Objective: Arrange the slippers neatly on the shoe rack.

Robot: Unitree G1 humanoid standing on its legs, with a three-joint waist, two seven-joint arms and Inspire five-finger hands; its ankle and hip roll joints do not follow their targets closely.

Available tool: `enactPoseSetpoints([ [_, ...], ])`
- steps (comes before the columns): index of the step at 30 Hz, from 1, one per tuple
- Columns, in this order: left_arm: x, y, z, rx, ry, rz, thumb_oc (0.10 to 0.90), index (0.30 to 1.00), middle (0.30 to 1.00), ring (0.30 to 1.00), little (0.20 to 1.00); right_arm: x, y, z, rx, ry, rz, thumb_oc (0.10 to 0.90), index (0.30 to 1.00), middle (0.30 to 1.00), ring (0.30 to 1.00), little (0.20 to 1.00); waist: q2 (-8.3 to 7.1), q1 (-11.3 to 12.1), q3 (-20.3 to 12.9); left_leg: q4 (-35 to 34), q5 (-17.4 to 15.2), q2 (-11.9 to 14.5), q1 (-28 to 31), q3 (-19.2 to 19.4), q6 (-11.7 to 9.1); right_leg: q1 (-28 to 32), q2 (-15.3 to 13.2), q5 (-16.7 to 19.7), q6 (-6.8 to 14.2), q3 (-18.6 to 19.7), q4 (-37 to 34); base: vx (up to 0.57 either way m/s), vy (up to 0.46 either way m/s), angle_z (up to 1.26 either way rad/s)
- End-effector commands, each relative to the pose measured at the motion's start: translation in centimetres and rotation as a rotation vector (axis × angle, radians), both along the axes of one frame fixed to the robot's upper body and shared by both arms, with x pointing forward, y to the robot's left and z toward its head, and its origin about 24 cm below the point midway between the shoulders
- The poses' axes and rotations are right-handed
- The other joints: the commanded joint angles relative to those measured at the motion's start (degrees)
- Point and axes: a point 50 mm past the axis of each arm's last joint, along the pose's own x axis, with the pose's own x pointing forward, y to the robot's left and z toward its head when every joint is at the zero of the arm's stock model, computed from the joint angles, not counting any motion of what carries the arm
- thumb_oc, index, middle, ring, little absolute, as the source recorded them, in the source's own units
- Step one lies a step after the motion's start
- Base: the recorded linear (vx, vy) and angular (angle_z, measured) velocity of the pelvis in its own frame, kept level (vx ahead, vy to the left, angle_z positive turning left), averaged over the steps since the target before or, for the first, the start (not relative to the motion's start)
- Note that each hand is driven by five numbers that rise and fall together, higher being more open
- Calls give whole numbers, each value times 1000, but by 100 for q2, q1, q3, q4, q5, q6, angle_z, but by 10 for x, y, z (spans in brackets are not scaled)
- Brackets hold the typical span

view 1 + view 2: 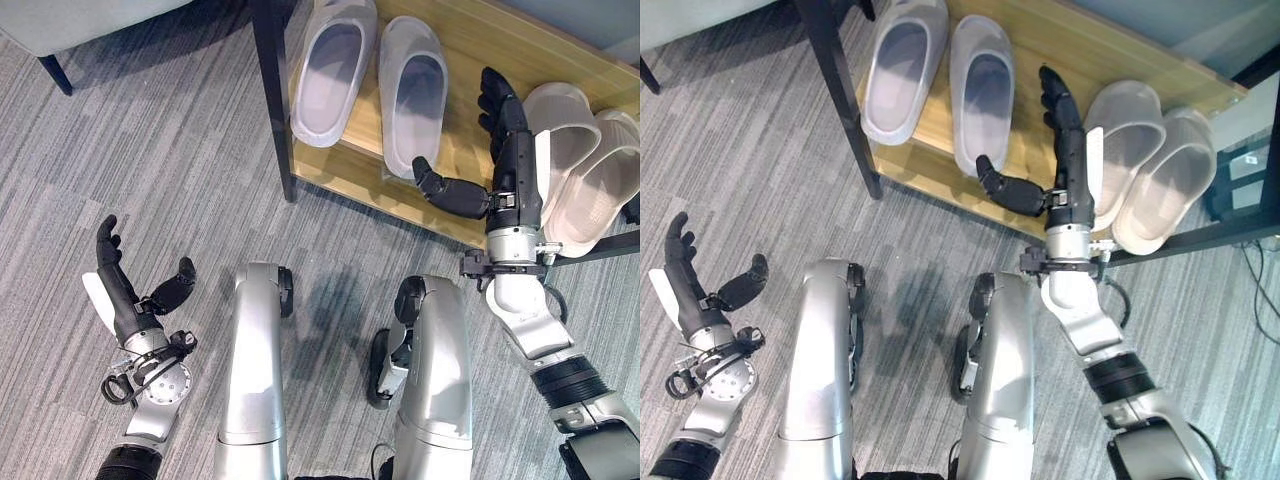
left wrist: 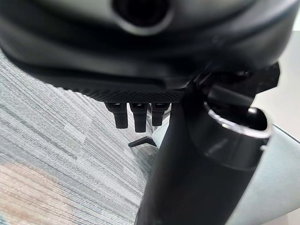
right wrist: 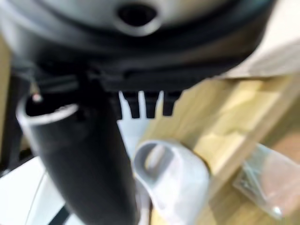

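A wooden rack (image 1: 470, 40) fills the upper right of the frame, holding two grey slippers (image 1: 375, 70) side by side and two beige slippers (image 1: 585, 165) to their right. The right hand (image 1: 505, 140) hovers between the pairs, fingers straight, thumb spread toward the nearer grey slipper, holding nothing. The left hand (image 1: 125, 285) hangs open and empty over grey carpet (image 1: 150, 150) at lower left.

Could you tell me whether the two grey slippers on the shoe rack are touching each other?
Apart. In the left eye view a strip of the wooden shoe rack shows between the left grey slipper and the right grey slipper along most of their length.
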Motion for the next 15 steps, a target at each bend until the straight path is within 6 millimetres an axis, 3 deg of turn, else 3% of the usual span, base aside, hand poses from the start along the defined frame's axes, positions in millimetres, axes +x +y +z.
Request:
enactPoseSetpoints([
  [1,1,2,29,21,-162,6,800,900,900,900,900,-8,5,44,54,-209,61,800,900,900,900,900,-144,311,-212,258,-570,20,190,-116,322,70,-36,211,-462,88,118,0,0,0],
  [15,2,1,30,35,-159,-6,800,900,900,900,900,0,27,24,124,-96,187,800,900,900,900,900,-73,333,-212,271,-525,-6,190,-113,316,68,-40,212,-460,51,112,0,0,0],
])
